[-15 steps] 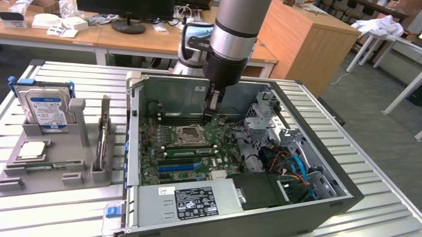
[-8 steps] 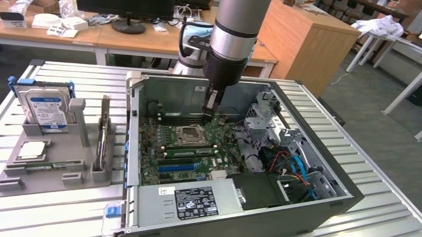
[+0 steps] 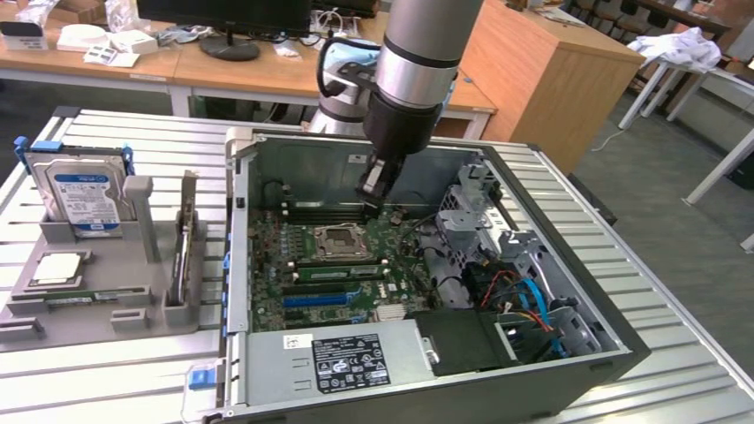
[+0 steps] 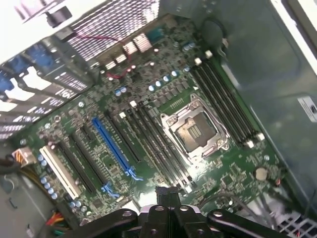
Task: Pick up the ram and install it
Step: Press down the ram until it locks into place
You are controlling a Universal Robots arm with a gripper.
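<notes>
The ribbed metal desk point(image 3: 118, 389) is carrying an open computer case point(image 3: 589, 353), lying on its side with bare strips of desk left along its edges. Inside it, the power supply point(image 3: 342, 358) is showing a white and a black label, the print too small to read. A hard drive point(image 3: 85, 190) with a blue-and-white label is standing in a grey tray point(image 3: 83, 305) towards the exterior view's left. The arm's gripper point(image 3: 373, 190) is hanging over the motherboard point(image 4: 148, 124), jaws pressed together, pinching nothing visible. The ram point(image 3: 335, 272) is sitting in a slot just beside the processor socket point(image 3: 339, 238).
</notes>
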